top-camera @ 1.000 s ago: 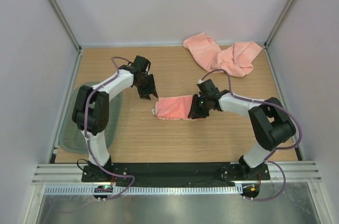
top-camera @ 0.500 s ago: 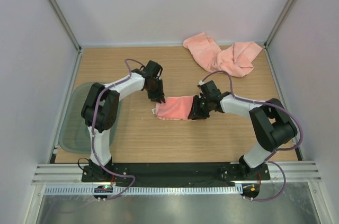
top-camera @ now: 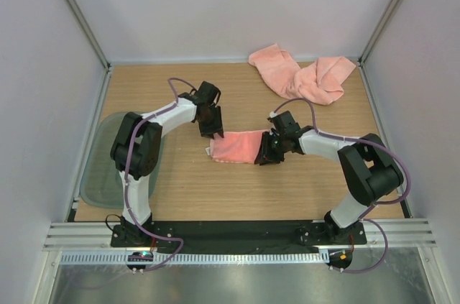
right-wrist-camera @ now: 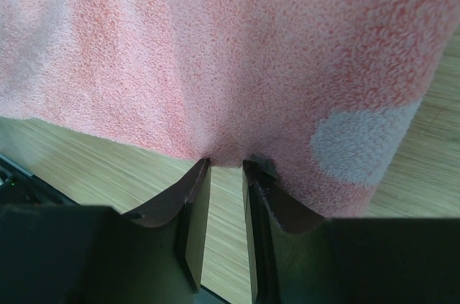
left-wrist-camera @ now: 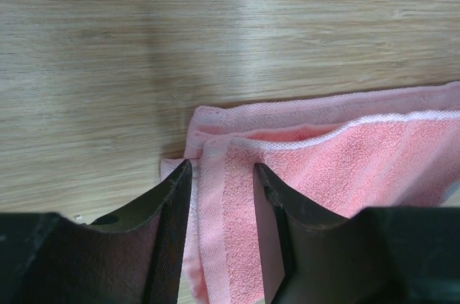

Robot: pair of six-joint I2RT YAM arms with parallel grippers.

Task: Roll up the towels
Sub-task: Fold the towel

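Observation:
A folded salmon-pink towel (top-camera: 236,147) lies flat in the middle of the wooden table. My left gripper (top-camera: 213,131) is at its left end. In the left wrist view its jaws (left-wrist-camera: 223,174) are open and straddle the paler woven band at the corner of the towel (left-wrist-camera: 345,167). My right gripper (top-camera: 267,152) is at the towel's right end. In the right wrist view its narrow jaws (right-wrist-camera: 226,167) pinch the puckered edge of the towel (right-wrist-camera: 215,52), which fills the upper view.
Two more pink towels (top-camera: 302,74) lie crumpled at the back right corner. A translucent grey-green tray (top-camera: 100,167) sits at the left edge, partly under the left arm. Walls enclose the table on three sides.
My left gripper has moved slightly right and down at the towel's left end and now straddles its corner. The right gripper has stayed at the towel's right end.

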